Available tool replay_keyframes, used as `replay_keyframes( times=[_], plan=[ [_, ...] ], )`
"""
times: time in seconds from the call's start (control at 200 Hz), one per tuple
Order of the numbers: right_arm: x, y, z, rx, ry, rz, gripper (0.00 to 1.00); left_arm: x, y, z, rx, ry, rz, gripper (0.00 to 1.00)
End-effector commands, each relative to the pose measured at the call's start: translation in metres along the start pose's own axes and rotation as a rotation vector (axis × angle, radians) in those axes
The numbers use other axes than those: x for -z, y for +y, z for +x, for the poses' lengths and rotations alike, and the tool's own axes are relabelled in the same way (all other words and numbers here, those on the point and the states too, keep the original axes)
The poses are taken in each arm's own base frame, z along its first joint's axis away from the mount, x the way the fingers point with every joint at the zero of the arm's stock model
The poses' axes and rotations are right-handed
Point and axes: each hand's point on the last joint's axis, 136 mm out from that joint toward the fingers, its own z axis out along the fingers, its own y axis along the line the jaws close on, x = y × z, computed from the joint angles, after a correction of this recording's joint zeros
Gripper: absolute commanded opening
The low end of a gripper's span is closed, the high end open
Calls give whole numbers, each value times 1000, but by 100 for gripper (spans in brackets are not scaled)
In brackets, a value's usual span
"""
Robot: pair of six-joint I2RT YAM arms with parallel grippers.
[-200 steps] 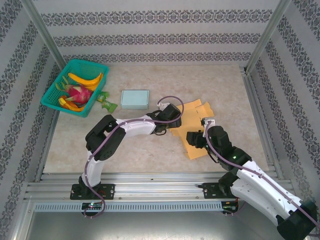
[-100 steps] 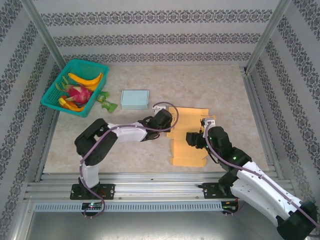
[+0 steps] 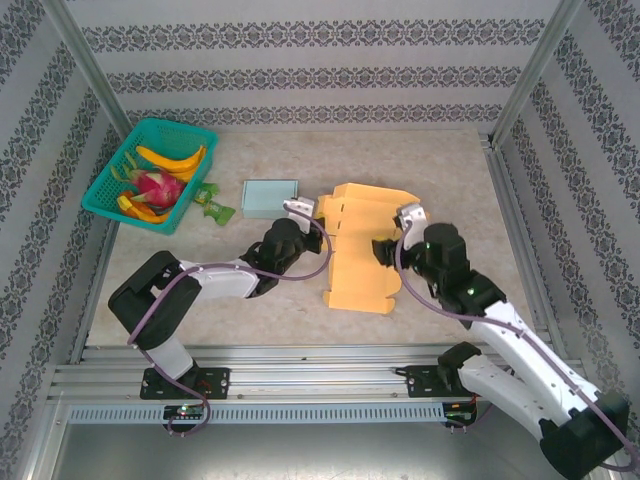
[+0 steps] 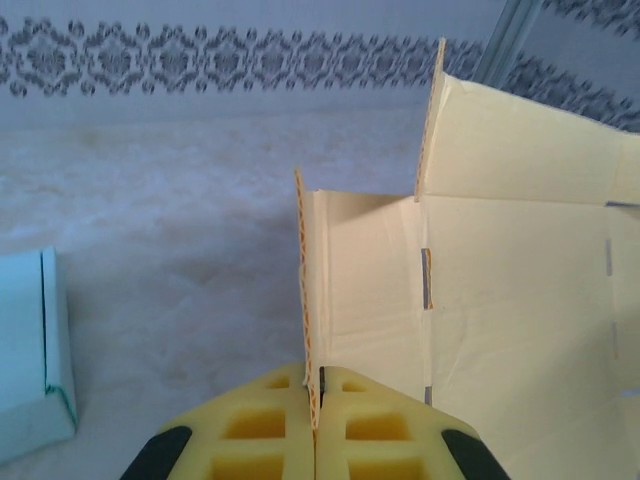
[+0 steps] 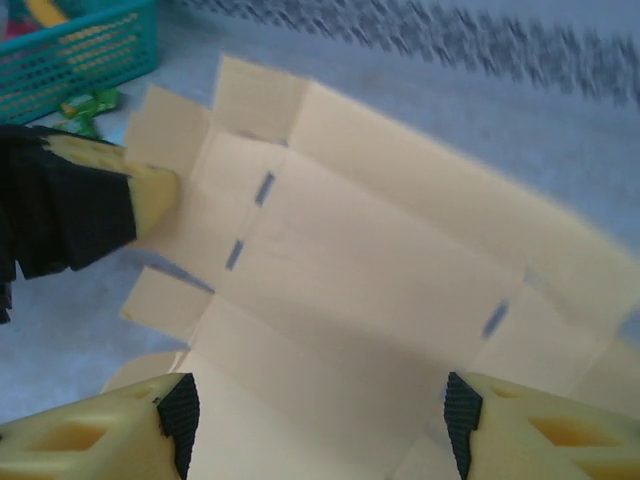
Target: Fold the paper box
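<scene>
While the teal basket (image 3: 182, 124) sits at the surface's (image 3: 400, 165) 10 o'clock corner with bananas (image 3: 172, 158) and a dragon fruit (image 3: 158, 186) in it, a green packet (image 3: 212, 207) lies just off its 4 o'clock rim. The pale blue box (image 3: 270, 198) is next, flat and apart from both.

Left tool (image 3: 305, 210) reaches in from 9 o'clock of the paper box (image 3: 365, 255). In the wrist view its fingers are pressed together (image 4: 313, 385) on an upright side flap, whose thin corrugated edge runs straight up from the pinch. The blue box's (image 4: 25, 350) corner is at that view's 8 o'clock.

The paper box is at surface centre, orange-yellow and mostly open. The panel is flat, with flaps raised at 12 o'clock. Dark slot marks line the creases (image 5: 370, 270).

Right tool (image 3: 385, 250) is at the box's 3 o'clock edge. Its fingers (image 5: 180, 425) are spread wide over the panel; contact, cannot tell. The left tool's tip (image 5: 160, 190) shows at 9 o'clock there.

Bare surface is open at 12 o'clock of the box, out to the frame rails.
</scene>
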Motion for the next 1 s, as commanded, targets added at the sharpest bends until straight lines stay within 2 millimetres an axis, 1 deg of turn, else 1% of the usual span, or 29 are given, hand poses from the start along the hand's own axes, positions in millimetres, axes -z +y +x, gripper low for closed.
replay_keyframes(
  times=[0.0,0.075,0.145,0.205,0.285,0.355,0.435,0.485,0.57,0.654,0.739,0.879,0.999],
  plan=[
    [-16,-3,-37,305,-60,-150,66,16,-13,-22,-11,-145,121,0],
    [-21,-14,-53,421,-29,-209,66,19,-13,-22,-20,-147,122,0],
    [-13,-9,-66,612,-8,-299,67,18,-16,-18,-15,-121,137,0],
    [-8,-10,-80,723,-7,-344,67,17,-20,-15,-4,-118,164,0],
    [-6,-10,-91,798,6,-422,67,13,-23,-10,-10,-112,182,0],
    [-10,-12,-94,831,37,-474,67,11,-20,-8,-10,-108,167,0],
    [-16,-14,-88,835,92,-540,67,9,-19,-7,-5,-105,161,0],
    [-22,-14,-82,816,127,-586,65,8,-17,-4,-2,-100,150,0],
    [-30,-14,-61,809,203,-665,60,4,-11,1,-7,-92,118,0],
    [-38,-16,-42,784,281,-711,60,2,-8,4,-15,-88,100,0],
    [-45,-20,-29,775,328,-718,61,3,-9,4,-16,-90,106,0],
    [-56,-35,-9,791,425,-700,61,6,-10,4,-18,-98,119,0],
    [-64,-44,-3,796,472,-677,61,6,-12,5,-19,-97,129,0]
  ],
)
